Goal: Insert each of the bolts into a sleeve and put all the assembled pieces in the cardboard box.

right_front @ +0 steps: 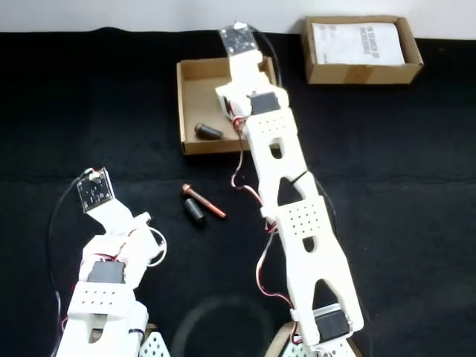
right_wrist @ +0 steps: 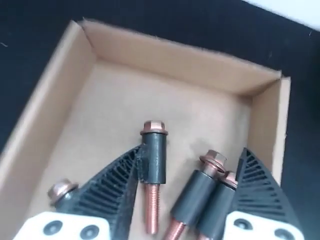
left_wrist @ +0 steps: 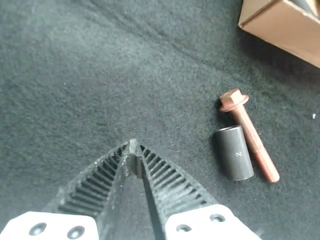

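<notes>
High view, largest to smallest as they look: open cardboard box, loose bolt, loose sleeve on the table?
1. open cardboard box: largest by far.
2. loose bolt: longer than the sleeve beside it, though thinner.
3. loose sleeve: shortest. Both lie side by side on the table, so nearness hardly skews this.

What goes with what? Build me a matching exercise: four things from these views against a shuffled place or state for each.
1. left hand
2. right hand
3. loose bolt
4. assembled pieces

A. inside the cardboard box
B. shut, over the black cloth
C. open, above the cardboard box
D. on the black cloth beside an empty sleeve

Pairs: 1-B, 2-C, 3-D, 4-A
</notes>
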